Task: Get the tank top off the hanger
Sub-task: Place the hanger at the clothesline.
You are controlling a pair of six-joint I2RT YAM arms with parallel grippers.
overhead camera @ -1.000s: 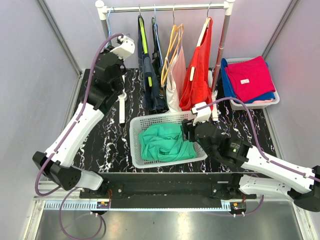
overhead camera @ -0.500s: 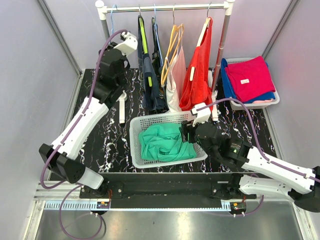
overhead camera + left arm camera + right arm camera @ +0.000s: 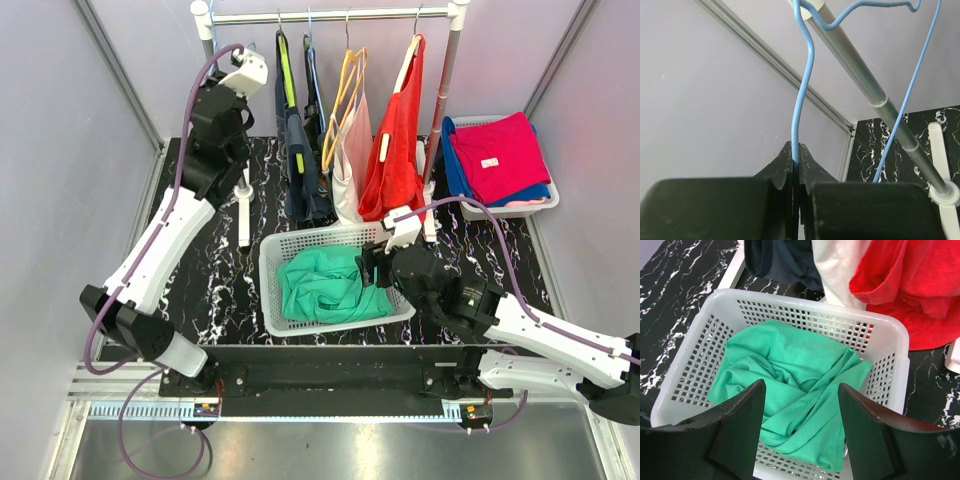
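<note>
A green tank top (image 3: pixel 325 283) lies crumpled in a white mesh basket (image 3: pixel 268 290), off any hanger; it also shows in the right wrist view (image 3: pixel 790 360). My left gripper (image 3: pixel 222 72) is raised at the left end of the clothes rail (image 3: pixel 330 15). It is shut on the wire of a bare blue hanger (image 3: pixel 802 90), as the left wrist view (image 3: pixel 796 150) shows. The hanger's hook is at the rail (image 3: pixel 860 75). My right gripper (image 3: pixel 370 268) is open and empty just above the tank top, with its jaws wide apart in the right wrist view (image 3: pixel 800 385).
Navy garments (image 3: pixel 300 150), a pale pink top on yellow hangers (image 3: pixel 350 140) and a red top (image 3: pixel 395 150) hang on the rail. A second basket (image 3: pixel 545 200) with red and blue clothes stands back right. The rack's white foot (image 3: pixel 243 210) lies left of the basket.
My left arm has lifted the blue hanger up and back towards the rail's left end. My right gripper has barely moved above the basket.
</note>
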